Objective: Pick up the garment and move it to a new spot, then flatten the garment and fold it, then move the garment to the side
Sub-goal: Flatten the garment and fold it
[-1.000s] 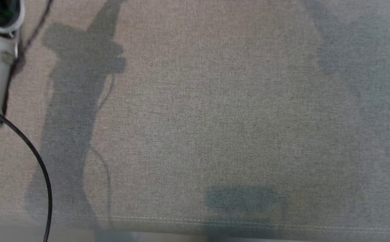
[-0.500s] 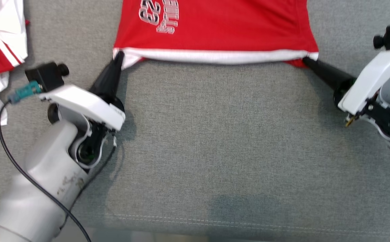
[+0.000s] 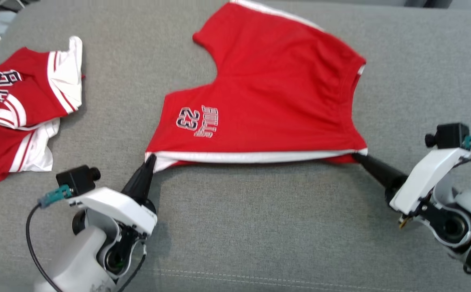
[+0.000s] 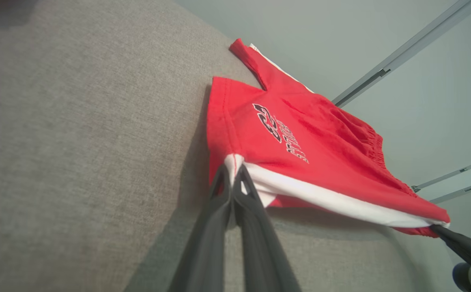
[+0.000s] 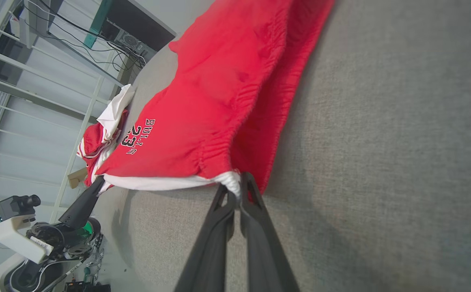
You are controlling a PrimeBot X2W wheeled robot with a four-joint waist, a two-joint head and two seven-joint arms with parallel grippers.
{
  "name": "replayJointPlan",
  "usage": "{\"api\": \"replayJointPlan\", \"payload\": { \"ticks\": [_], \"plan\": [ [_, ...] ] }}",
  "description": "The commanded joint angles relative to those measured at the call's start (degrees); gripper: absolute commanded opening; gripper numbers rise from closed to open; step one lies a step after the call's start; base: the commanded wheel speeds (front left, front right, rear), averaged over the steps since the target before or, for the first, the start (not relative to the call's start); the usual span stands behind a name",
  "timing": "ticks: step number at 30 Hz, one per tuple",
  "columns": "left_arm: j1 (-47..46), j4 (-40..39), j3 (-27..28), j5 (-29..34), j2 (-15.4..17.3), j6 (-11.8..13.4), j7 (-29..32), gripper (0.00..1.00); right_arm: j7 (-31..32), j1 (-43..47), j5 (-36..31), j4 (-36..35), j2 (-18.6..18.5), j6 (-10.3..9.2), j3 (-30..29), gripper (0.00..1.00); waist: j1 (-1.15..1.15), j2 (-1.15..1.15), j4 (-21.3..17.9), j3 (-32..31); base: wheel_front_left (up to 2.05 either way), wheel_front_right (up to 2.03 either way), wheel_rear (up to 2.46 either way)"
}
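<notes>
Both grippers are clamped on the red shorts (image 3: 267, 93): the left gripper (image 3: 150, 161) pinches one corner of the white hem, the right gripper (image 3: 356, 155) the other, with the hem stretched taut between them over the grey cushion (image 3: 259, 227). This looks like the flattening step. Next they'll want an even pull, laying the hem down smooth, well apart from the other red pile (image 3: 20, 117).

Grey fabric worktop (image 3: 259, 227), pale room
Stitched seam (image 3: 300, 280) along its near edge; railed pale wall (image 4: 340, 32) beyond its far edge; white racking (image 5: 36, 93) off its left end.
</notes>
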Motion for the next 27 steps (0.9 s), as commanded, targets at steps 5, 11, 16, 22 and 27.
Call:
{"api": "replayJointPlan", "payload": {
  "ticks": [5, 11, 16, 22, 27],
  "plan": [
    [3.47, 0.17, 2.18, 3.04, 0.96, -0.4, -0.76, 0.0, -1.43, 6.75, 0.89, -0.64, 0.44, 0.09, -0.55, 0.0, 0.0, 0.0, -0.02, -5.66, 0.0, 0.0, 0.0],
    [7.02, 1.34, 2.42, 5.08, -0.09, -0.4, -0.76, 0.0, -1.07, 10.63, 0.0, -0.19, 1.87, 0.09, -0.25, 0.0, 0.0, 0.0, -0.19, -8.55, 0.0, 0.0, 0.0],
    [8.2, 2.18, 1.71, 6.97, -0.25, -0.4, -0.76, 0.0, -0.88, 11.98, -1.47, -0.11, 2.41, 0.09, -0.19, 0.0, 0.0, 0.0, -0.49, -9.09, 0.0, 0.0, 0.0],
    [7.69, 2.48, 4.02, 10.7, -0.64, -0.4, -0.76, 0.0, -3.82, 11.26, -6.44, 0.59, 3.27, 0.09, 0.89, 0.0, 0.0, 0.0, -0.6, -7.3, 0.0, 0.0, 0.0],
    [6.42, 3.5, 4.93, 13.16, -1.51, -0.4, -0.76, 0.0, -4.09, 9.36, -8.19, 1.13, 4.24, 0.09, 2.03, 0.0, 0.0, 0.0, -0.66, -4.61, 0.0, 0.0, 0.0]
  ]
}}
